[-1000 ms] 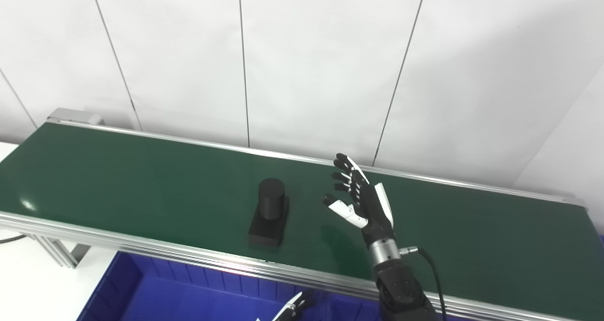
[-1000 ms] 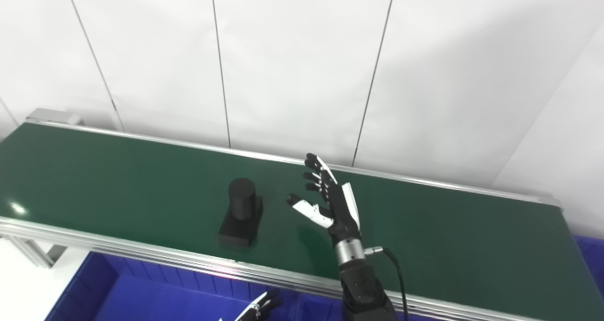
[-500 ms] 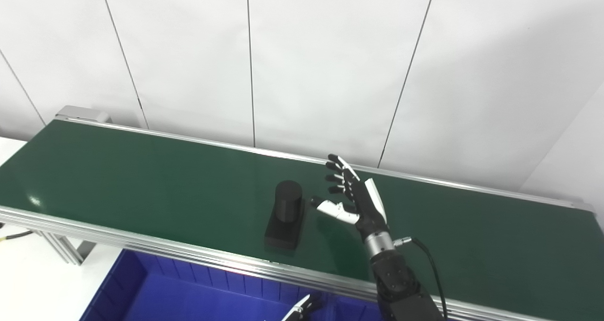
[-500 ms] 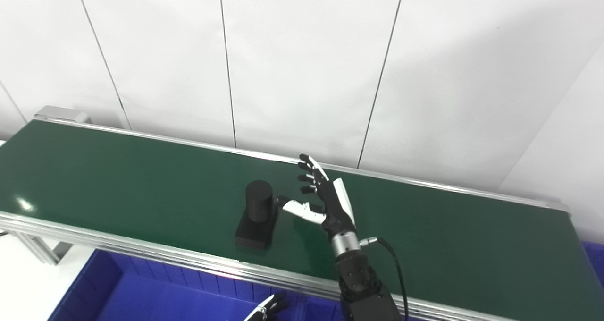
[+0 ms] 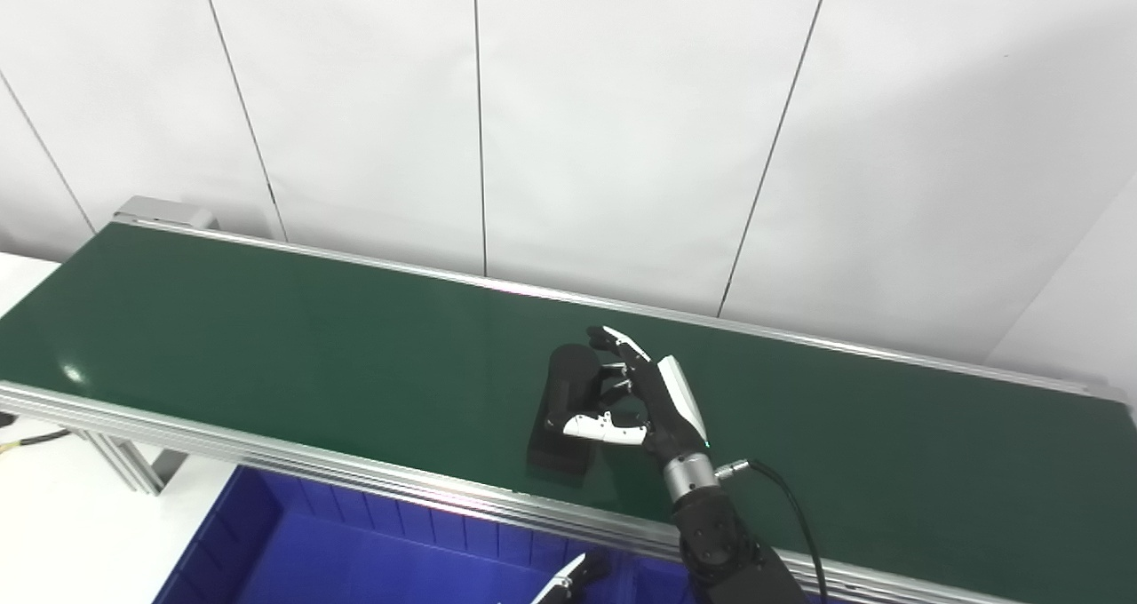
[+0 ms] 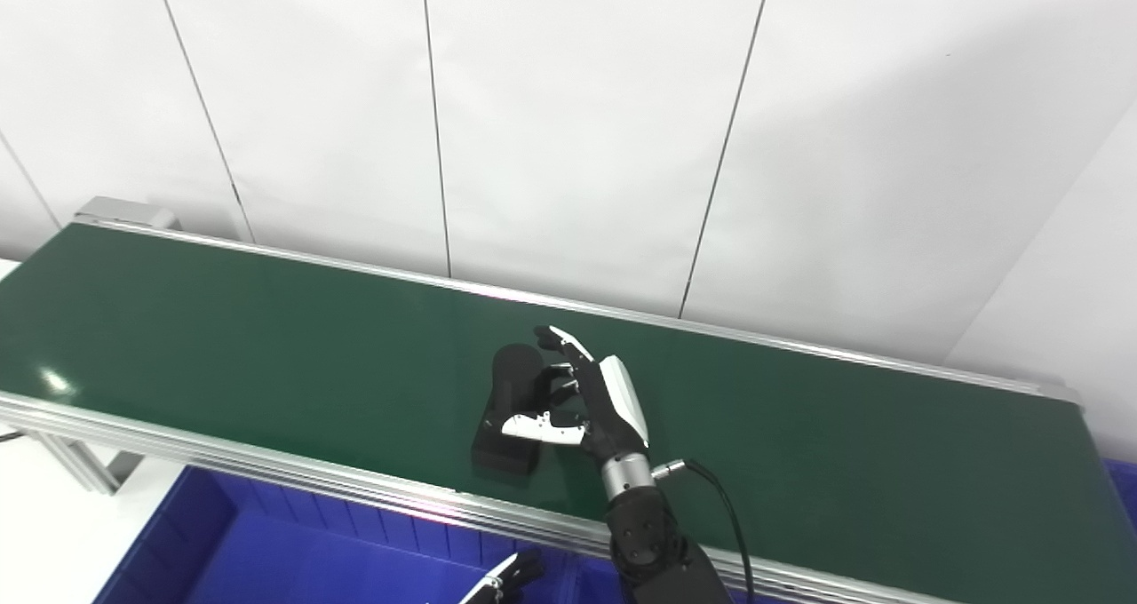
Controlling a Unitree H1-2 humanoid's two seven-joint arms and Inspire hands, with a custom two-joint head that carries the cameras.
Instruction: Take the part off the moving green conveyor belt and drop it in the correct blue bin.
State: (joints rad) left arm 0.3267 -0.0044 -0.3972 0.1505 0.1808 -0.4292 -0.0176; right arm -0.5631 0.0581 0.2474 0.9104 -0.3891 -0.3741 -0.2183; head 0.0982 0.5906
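A black part point(image 5: 567, 380), an upright cylinder on a flat rectangular base, stands on the green conveyor belt point(image 5: 266, 346) near its front rail. My right hand point(image 5: 653, 401) reaches over the rail from the right and wraps the cylinder: fingers curl behind and beside it, and the white-tipped thumb lies across its front. The base still rests on the belt. Only the fingertips of my left hand point(image 5: 566, 581) show at the bottom edge, over the blue bin point(image 5: 355, 560). The same part point(image 6: 520, 382) and right hand point(image 6: 597, 404) appear in the right eye view.
An aluminium rail point(image 5: 311, 466) runs along the belt's front edge, with the blue bin just below it. A white panelled wall point(image 5: 622, 124) stands behind the belt. A black cable point(image 5: 791, 506) loops from my right wrist. A corner of a second blue bin point(image 6: 1121, 480) shows at far right.
The part rode rightward along the belt into my right hand. The hand went from open and spread to curled around the cylinder, and it dropped lower. The camera shifted slightly.
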